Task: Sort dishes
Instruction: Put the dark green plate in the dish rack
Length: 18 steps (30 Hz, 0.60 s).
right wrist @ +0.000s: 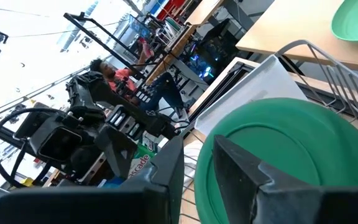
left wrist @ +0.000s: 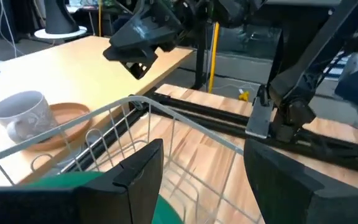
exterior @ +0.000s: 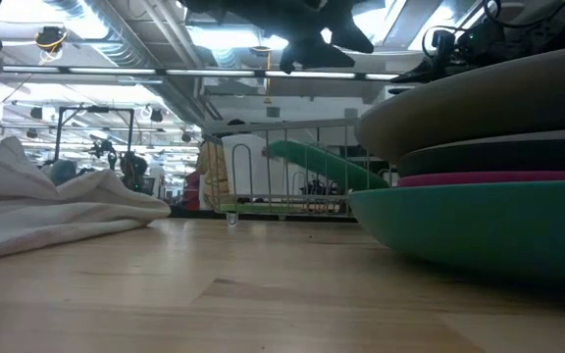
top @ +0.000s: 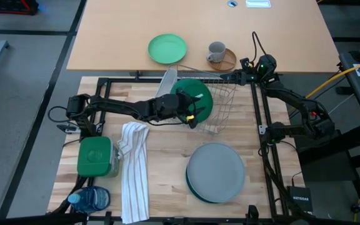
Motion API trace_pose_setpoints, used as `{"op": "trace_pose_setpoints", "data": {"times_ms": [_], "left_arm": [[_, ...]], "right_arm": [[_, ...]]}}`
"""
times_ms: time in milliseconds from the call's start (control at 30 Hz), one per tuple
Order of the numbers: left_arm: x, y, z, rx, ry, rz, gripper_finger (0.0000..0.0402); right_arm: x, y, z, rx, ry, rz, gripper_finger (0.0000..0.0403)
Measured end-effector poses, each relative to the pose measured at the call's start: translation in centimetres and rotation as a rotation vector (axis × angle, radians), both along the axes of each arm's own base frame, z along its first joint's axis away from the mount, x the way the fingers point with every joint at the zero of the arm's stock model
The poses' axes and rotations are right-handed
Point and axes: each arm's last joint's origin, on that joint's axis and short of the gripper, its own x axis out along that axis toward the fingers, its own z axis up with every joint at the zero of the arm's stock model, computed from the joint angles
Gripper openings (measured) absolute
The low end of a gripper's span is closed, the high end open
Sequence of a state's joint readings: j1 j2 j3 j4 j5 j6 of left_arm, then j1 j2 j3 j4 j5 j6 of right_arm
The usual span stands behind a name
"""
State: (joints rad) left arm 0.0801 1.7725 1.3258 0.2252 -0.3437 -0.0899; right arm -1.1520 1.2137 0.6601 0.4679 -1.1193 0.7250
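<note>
Plate stack (exterior: 488, 167) before wire rack (exterior: 287, 167)

The setting is a robotics laboratory or workshop. Indicators: a wooden table (top: 167, 156) enclosed by a black metal frame (top: 260, 112) that carries the arms; exposed ceiling ducts and strip lights (exterior: 116, 44) in the low view; a yellow cable (top: 330, 78) running across a grey floor (top: 24, 94); further equipment stands (exterior: 96, 132) in the open hall behind.
</note>
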Motion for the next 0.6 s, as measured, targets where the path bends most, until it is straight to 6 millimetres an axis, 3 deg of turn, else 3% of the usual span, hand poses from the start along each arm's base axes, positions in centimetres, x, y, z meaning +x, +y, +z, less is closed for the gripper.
{"op": "trace_pose_setpoints", "data": {"times_ms": [367, 600], "left_arm": [[-4.8, 2.4, 0.9, -0.070, 0.330, 0.115, 0.0212], [-6.9, 3.0, -0.8, 0.134, 0.728, -0.007, 0.0212]], "right_arm": [[-0.1, 0.2, -1.5, 0.028, 0.084, -0.002, 0.0089], [-0.4, 0.5, -3.4, 0.058, 0.238, -0.094, 0.0089]]}}
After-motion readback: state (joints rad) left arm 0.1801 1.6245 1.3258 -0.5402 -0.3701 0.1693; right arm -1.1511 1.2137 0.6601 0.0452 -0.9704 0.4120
